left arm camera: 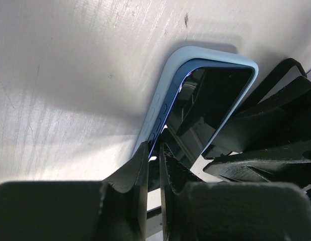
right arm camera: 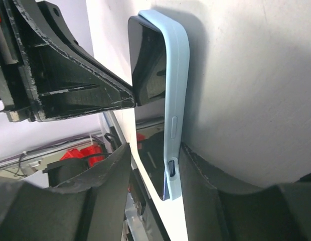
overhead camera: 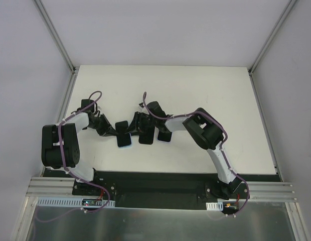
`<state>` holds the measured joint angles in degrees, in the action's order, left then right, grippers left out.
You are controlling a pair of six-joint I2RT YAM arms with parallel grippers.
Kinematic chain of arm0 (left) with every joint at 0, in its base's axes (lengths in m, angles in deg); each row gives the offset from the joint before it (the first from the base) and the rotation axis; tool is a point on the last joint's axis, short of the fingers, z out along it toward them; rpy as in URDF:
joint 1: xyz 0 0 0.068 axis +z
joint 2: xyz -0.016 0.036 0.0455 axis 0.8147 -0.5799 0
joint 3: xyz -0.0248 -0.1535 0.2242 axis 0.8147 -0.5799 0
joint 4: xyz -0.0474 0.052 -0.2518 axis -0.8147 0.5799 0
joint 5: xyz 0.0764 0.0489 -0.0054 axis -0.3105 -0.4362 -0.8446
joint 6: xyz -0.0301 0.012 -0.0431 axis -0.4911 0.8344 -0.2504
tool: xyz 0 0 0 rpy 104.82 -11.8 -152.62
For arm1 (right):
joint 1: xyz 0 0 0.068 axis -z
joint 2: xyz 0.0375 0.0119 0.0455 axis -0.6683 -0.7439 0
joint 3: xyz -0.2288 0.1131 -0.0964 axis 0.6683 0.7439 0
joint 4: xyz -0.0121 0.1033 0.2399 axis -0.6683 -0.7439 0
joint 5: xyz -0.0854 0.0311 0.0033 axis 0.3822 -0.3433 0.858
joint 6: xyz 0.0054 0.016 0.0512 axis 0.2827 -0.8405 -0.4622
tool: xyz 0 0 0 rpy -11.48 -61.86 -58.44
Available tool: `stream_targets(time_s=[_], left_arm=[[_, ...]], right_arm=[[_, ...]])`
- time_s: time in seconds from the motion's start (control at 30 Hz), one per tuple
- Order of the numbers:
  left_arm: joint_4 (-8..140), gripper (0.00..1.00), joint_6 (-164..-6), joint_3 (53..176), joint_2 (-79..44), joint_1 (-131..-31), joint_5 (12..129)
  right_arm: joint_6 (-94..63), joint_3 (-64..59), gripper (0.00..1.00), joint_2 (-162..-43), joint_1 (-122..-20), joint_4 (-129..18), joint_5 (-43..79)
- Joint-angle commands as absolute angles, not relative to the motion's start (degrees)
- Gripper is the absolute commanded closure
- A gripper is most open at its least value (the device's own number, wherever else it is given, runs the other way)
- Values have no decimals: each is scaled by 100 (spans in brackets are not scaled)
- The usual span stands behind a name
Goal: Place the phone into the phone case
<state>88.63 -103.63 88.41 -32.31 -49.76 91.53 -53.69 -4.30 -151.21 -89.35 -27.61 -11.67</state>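
Observation:
The dark phone (left arm camera: 210, 100) sits partly in the light blue case (left arm camera: 165, 85) on the white table; its blue side edge stands proud of the case rim on one long side. My left gripper (left arm camera: 154, 150) is shut to a thin slit, its tips against that raised edge near the phone's middle. In the right wrist view the phone (right arm camera: 145, 75) and case (right arm camera: 175, 100) lie between the fingers of my open right gripper (right arm camera: 155, 150): one finger touches the case's back, the other stands off the screen. In the top view the phone (overhead camera: 124, 138) lies between the left gripper (overhead camera: 117, 131) and right gripper (overhead camera: 140, 131).
The white table (overhead camera: 205, 95) is walled at the back and sides by grey panels with metal posts. A black strip and aluminium rail (overhead camera: 160, 188) run along the near edge by the arm bases. The left gripper's body (right arm camera: 70, 85) is close beside the right one.

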Motion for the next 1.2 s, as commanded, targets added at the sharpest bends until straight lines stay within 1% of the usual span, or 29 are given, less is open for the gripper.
stream_targets(time_s=[0.0, 0.1, 0.27, 0.37, 0.43, 0.5, 0.57, 0.6, 0.67, 0.7, 0.77, 0.8, 0.93, 1.07, 1.17], left_arm=[[8946, 93, -10537, 8559, -3337, -5060, 9429], [8945, 93, -10528, 8550, -3320, -5034, 9446], [8937, 93, -10528, 8506, -3320, -5016, 9438], [8937, 93, -10545, 8498, -3311, -5016, 9437], [8928, 92, -10554, 8498, -3293, -5016, 9464], [8928, 93, -10572, 8480, -3285, -5007, 9473], [8884, 93, -10598, 8462, -3284, -5007, 9543], [8875, 92, -10615, 8436, -3302, -4999, 9560], [8849, 93, -10633, 8418, -3293, -5007, 9613], [8840, 93, -10642, 8401, -3285, -5007, 9605], [8805, 92, -10642, 8374, -3276, -5007, 9631], [8796, 92, -10642, 8357, -3302, -5007, 9631], [8787, 92, -10624, 8331, -3320, -5007, 9648], [8796, 92, -10633, 8313, -3241, -4990, 9622], [8787, 92, -10686, 8313, -3162, -4990, 9631]], right_arm=[[-6094, -467, 56, -15184, -9133, -1054, -1922], [-6121, -441, 55, -15245, -9098, -1133, -1852], [-6060, -336, 58, -15254, -9045, -1246, -1773], [-5841, -336, 62, -15211, -9045, -1536, -1737], [-5595, -414, 69, -15176, -9045, -1956, -1694], [-5480, -450, 72, -15167, -9045, -2134, -1693], [-5453, -459, 72, -15158, -9054, -2074, -1772], [-5505, -450, 67, -15166, -9054, -1986, -1868], [-5855, -345, 56, -15201, -9054, -1355, -1957], [-5979, -327, 46, -15219, -9054, -1135, -2035], [-6216, -318, 42, -15324, -9054, -598, -2106], [-6366, -327, 43, -15394, -9045, -501, -2080], [-6385, -292, 52, -15448, -9045, -579, -1913], [-6157, -239, 61, -15387, -9036, -894, -1826], [-5560, -283, 75, -15185, -9036, -1772, -1659]])
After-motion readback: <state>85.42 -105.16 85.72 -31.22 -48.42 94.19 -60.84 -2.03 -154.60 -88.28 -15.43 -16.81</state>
